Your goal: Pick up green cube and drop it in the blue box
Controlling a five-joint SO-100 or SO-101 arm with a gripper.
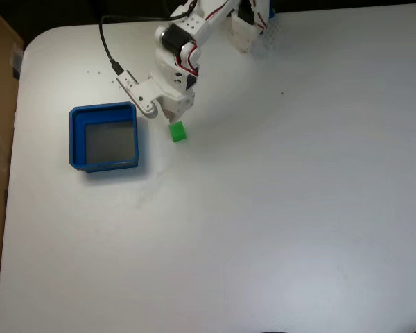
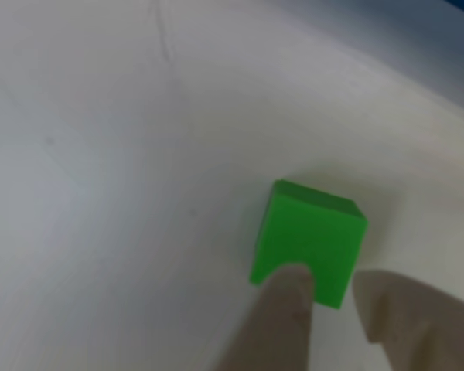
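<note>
A: Green and small, the plain plastic cube sits on the white desk, just right of the square shallow blue box with a grey floor in the fixed view, not touching it

B: And the white two-finger tool?

A: Spread open over the cube. In the other view one pale finger overlaps the cube's near face, the other stands just beside its corner; nothing is gripped yet

B: So how would you finish the grasp?

A: I'd centre the cube between the fingers, go lower, then close squarely on opposite faces, or it may twist or slide away
</note>
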